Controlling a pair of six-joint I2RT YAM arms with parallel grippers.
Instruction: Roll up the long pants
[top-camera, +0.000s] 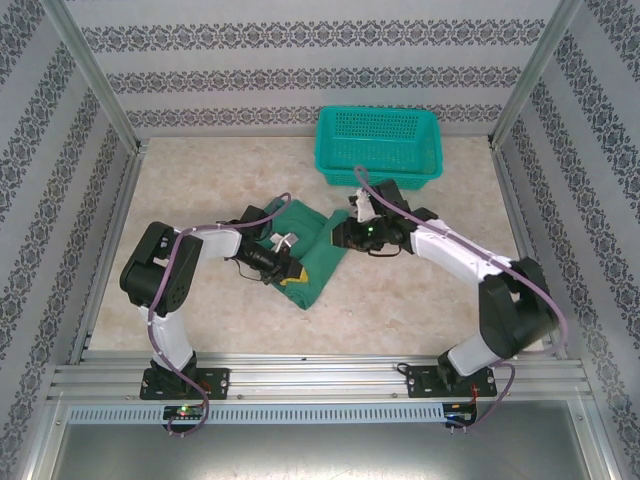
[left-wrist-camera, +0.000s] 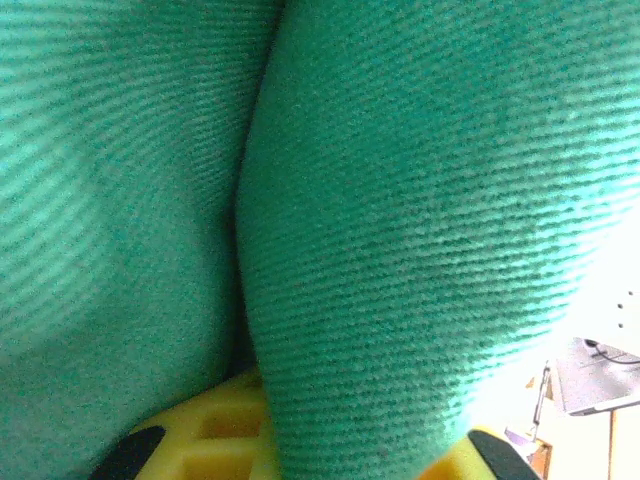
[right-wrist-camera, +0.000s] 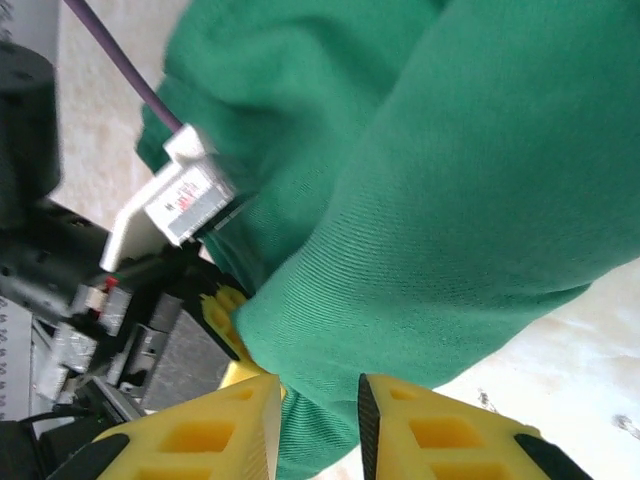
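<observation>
Our left claw (left-wrist-camera: 335, 452) pinches a fold of the pants (top-camera: 312, 250) bulging just ahead of it; our right claw (right-wrist-camera: 315, 425), narrow, is not closed on the cloth.

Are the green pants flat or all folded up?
Folded up. The long pants sit as a small thick bundle on the table, with fat rounded folds, not spread flat.

The long pants (top-camera: 312, 250) are plain dark green (finely ribbed up close). The basket (top-camera: 380, 172) at the mottled beige table's (top-camera: 420, 300) far edge is teal mesh.
</observation>
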